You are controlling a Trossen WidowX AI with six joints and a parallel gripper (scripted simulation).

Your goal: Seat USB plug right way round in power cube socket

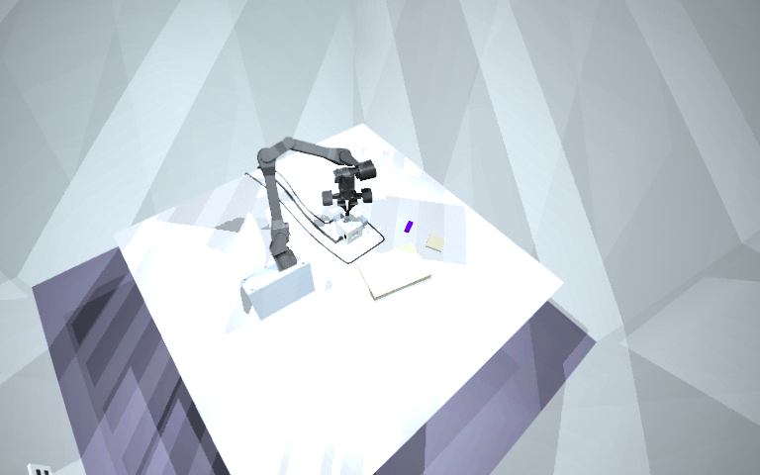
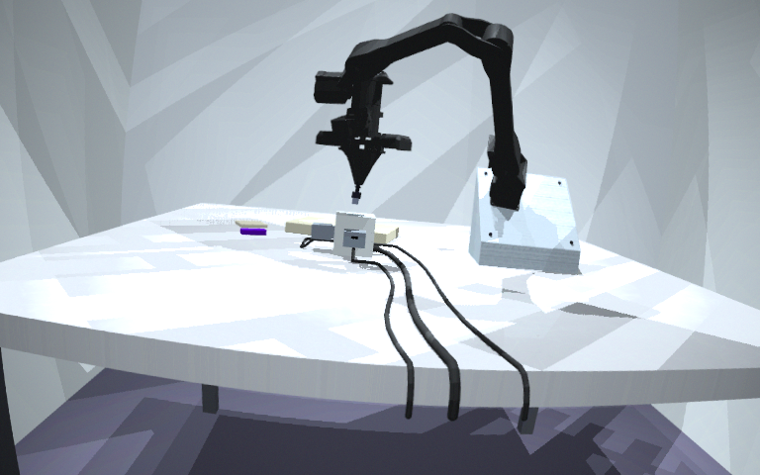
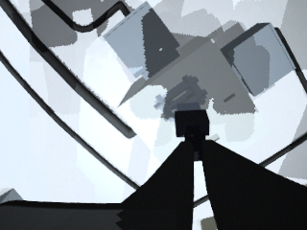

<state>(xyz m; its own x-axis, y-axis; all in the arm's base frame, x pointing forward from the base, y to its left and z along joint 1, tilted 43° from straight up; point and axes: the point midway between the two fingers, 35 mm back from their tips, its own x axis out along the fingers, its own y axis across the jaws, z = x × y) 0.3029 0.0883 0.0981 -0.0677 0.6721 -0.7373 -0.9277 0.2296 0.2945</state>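
My gripper (image 1: 347, 212) (image 2: 357, 187) (image 3: 196, 150) points down and is shut on the USB plug (image 2: 355, 195) (image 3: 192, 124), a small black body with a pale metal end facing down. The plug is out of the socket; a gap shows between its metal end and the top of the white power cube (image 1: 350, 227) (image 2: 364, 222) (image 3: 211, 67) in the exterior view. In the wrist view the cube looks turned at an angle to the fingers, and the socket lies just beyond the plug, partly hidden by it. Which way round the plug faces cannot be told.
Grey-blue plug blocks (image 2: 322, 231) (image 3: 264, 59) sit on the cube's sides. Black cables (image 2: 412, 302) (image 3: 62, 72) run from the cube over the table edge. A cream book (image 1: 395, 274), a purple block (image 1: 408, 226) (image 2: 253, 231) and a tan pad (image 1: 434, 242) lie on the table.
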